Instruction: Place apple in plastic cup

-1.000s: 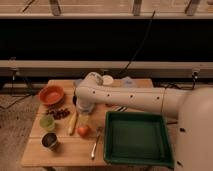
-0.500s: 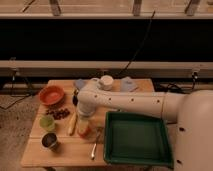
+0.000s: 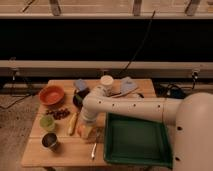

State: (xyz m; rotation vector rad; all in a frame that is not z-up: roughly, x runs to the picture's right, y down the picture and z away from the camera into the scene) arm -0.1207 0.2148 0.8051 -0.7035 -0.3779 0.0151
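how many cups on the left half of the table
2: a light-green plastic cup beside the grapes, and a dark metal cup just in front of it. The arm may hide others. The gripper is low over the table, right of both.

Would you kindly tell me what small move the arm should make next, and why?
Probably lower the open gripper a little further around the apple, before closing. The gripper is low over the table between the yellow piece and the green tray, and the apple is partly in sight, at its fingers. The plastic cup stands apart to the left, so carrying comes afterwards.
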